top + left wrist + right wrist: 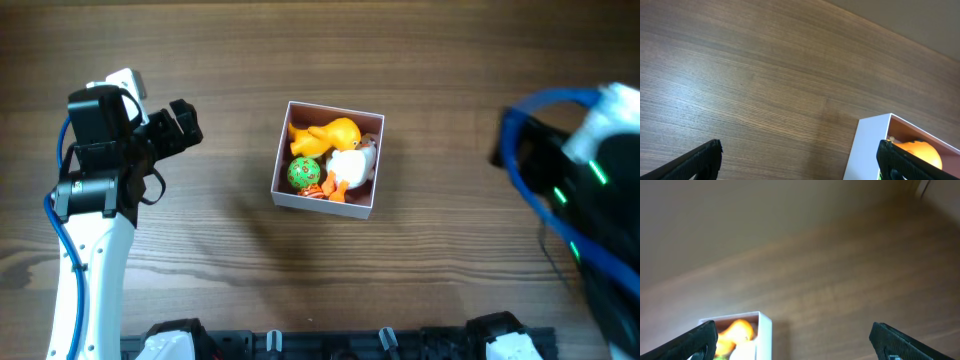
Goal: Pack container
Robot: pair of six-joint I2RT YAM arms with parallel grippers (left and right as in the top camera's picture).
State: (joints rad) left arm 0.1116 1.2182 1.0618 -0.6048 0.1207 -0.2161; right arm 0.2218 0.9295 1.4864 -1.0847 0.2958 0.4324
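The container (282,150), a small square white-walled box, sits mid-table. Inside lie an orange duck toy (328,133), a white toy (350,165) and a green spotted ball (303,173). My left gripper (183,127) is open and empty, well left of the box; its wrist view shows the box's white wall (867,150) and the orange toy (920,152) by the right finger. My right gripper (795,340) is open and empty, far right of the box and blurred in the overhead view; its wrist view shows the container (765,330) at lower left.
The wooden table (450,260) stretches around the box. The right arm's blue cable and dark body (580,170) fill the right edge. Black mounts (330,343) line the front edge.
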